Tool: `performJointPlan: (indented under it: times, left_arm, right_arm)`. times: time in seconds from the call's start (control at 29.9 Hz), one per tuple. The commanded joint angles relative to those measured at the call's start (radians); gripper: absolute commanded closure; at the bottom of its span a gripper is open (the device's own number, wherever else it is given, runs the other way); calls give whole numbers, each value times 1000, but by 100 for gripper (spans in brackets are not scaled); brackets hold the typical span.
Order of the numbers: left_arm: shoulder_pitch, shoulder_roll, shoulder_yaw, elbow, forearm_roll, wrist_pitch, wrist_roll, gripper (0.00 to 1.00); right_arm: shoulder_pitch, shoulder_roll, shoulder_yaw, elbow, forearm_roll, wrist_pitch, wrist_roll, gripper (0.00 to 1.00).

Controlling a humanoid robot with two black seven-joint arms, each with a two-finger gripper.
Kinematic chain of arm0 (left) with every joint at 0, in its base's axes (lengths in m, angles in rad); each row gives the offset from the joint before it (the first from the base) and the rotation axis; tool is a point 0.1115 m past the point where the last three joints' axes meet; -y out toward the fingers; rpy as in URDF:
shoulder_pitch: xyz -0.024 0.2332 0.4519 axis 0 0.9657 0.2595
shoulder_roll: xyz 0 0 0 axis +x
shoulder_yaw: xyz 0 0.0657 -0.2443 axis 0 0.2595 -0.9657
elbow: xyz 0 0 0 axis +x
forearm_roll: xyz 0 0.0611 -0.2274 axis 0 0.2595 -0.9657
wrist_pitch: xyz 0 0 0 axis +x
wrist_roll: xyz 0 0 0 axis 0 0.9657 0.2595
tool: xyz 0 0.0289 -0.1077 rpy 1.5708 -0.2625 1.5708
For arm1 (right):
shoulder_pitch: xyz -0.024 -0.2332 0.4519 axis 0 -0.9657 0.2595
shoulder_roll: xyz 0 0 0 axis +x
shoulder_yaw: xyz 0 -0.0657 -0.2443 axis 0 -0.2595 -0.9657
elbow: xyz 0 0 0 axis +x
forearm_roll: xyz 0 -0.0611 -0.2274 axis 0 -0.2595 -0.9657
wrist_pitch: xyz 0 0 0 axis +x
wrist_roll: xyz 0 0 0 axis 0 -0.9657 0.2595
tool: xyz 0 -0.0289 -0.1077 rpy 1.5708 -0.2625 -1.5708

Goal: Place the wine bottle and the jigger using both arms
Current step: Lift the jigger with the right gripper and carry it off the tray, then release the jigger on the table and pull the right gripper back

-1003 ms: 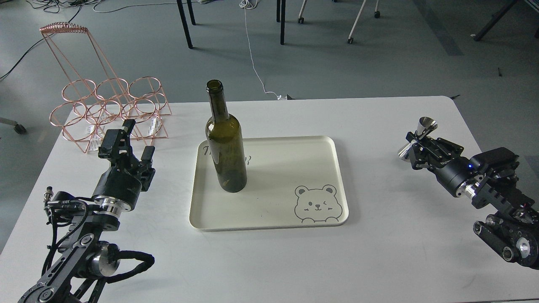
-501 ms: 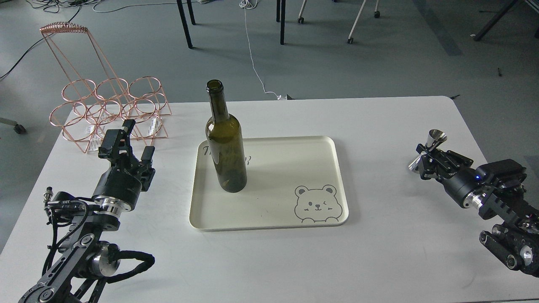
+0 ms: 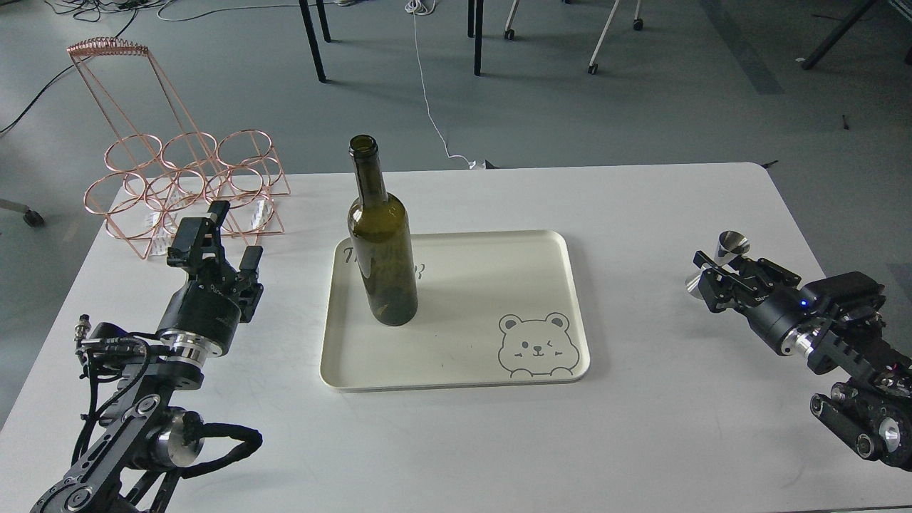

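Observation:
The wine bottle (image 3: pixel 382 256), dark olive-green and uncorked, stands upright on the left part of the cream tray (image 3: pixel 484 285). My left gripper (image 3: pixel 232 239) is open and empty, to the left of the tray and apart from the bottle. The silver jigger (image 3: pixel 731 246) is between the fingers of my right gripper (image 3: pixel 717 265), at the right, well right of the tray. Whether its lower cone touches the table I cannot tell.
A copper wire bottle rack (image 3: pixel 187 187) stands at the table's back left, just behind my left gripper. The tray has a bear drawing (image 3: pixel 536 345) at its front right corner. The white table (image 3: pixel 641 214) ends close behind my right arm.
My right gripper has moved down and towards me with the jigger. The left arm, the bottle and the tray have not moved.

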Motion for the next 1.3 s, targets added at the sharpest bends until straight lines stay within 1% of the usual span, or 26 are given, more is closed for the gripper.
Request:
performJointPlan:
  times: [0.0,0.07,0.13,0.17,0.23,0.37,0.47,0.57,0.67,0.74,0.84,1.0,1.04,1.14,1.27]
  left_arm:
    - [1,-3,0,0,0,0,0,2]
    - [1,-3,0,0,0,0,0,2]
    - [1,-3,0,0,0,0,0,2]
    - [1,-3,0,0,0,0,0,2]
    - [1,-3,0,0,0,0,0,2]
    - [1,-3,0,0,0,0,0,2]
    - [1,-4,0,0,0,0,0,2]
    - [1,-4,0,0,0,0,0,2]
    - [1,-4,0,0,0,0,0,2]
    - [1,-4,0,0,0,0,0,2]
    - [1,-4,0,0,0,0,0,2]
    - [1,-4,0,0,0,0,0,2]
    - [1,-4,0,0,2,0,-1,2]
    - [0,-3,0,0,2,0,-15,2]
    - [0,3,0,0,2,0,-47,2]
  right_arm:
    - [-3,-4,0,5,0,0,0,36]
    - [-4,-7,0,13,0,0,0,28]
    - [-4,-9,0,17,1,0,0,12]
    - [-7,-12,0,23,6,0,0,6]
    - [-17,-38,0,53,12,0,0,6]
    - [-36,-125,-5,157,14,0,0,5]
    - [-55,-179,-43,197,14,0,0,5]
    - [-63,-269,-78,234,15,0,0,5]
    - [-81,-361,-104,303,21,0,0,5]
    - [-93,-412,-108,361,66,0,0,5]
    - [-90,-484,-109,492,219,0,0,4]
    - [-52,-566,-94,746,545,4,0,4]
    - [-23,-567,-94,772,598,36,0,4]
    - [68,-541,-92,807,800,126,0,4]
    - [146,-410,-91,781,1134,240,0,3]
